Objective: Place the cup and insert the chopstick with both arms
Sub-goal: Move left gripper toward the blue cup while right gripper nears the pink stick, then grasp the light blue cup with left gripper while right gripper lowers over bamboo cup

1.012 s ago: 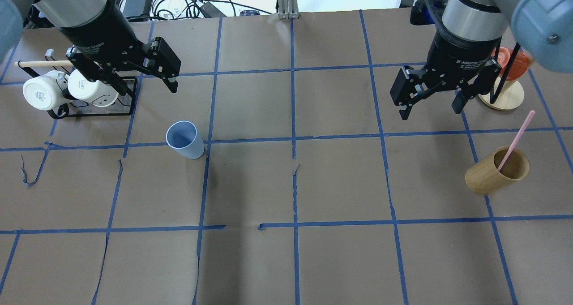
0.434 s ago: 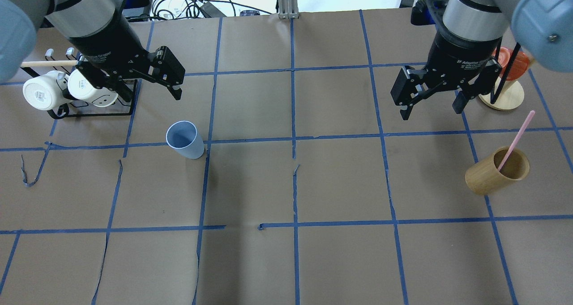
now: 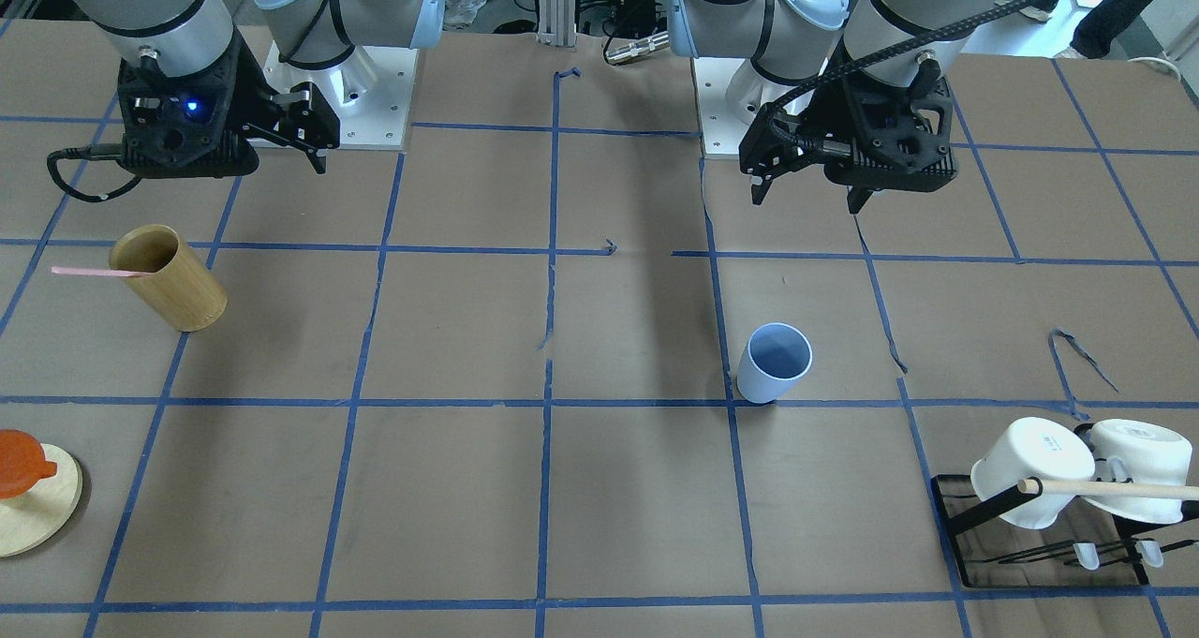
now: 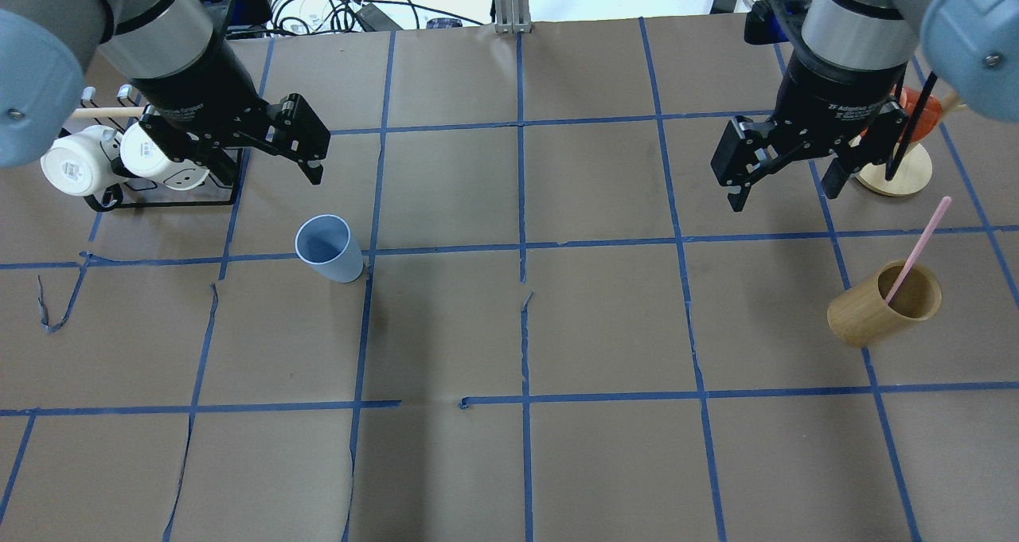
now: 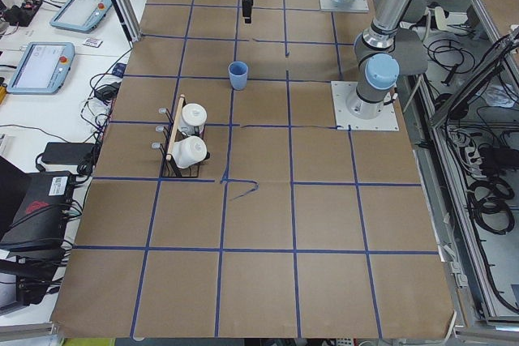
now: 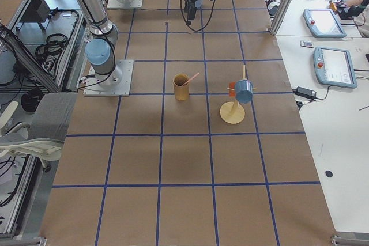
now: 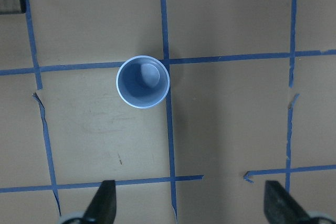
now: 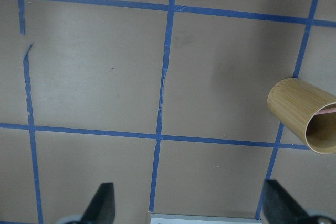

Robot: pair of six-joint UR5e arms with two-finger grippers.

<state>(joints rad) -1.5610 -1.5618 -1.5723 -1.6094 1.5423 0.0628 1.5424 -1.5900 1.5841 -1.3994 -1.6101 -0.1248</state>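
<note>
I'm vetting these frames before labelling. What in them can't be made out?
1. The pink chopstick: lower end hidden inside the bamboo cylinder holder, overhead view.
2. That holder: cut off by the right edge, right wrist view.
3. The orange cup on its wooden stand: cut off by the left edge, front-facing view.

Robotics lab: taped table (image 4: 605, 319), teach pendants (image 5: 36, 66), cables (image 4: 322, 5).

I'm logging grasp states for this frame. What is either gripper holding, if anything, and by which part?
Nothing is held. The left gripper and right gripper are both open and empty; the blue cup stands untouched.
</note>
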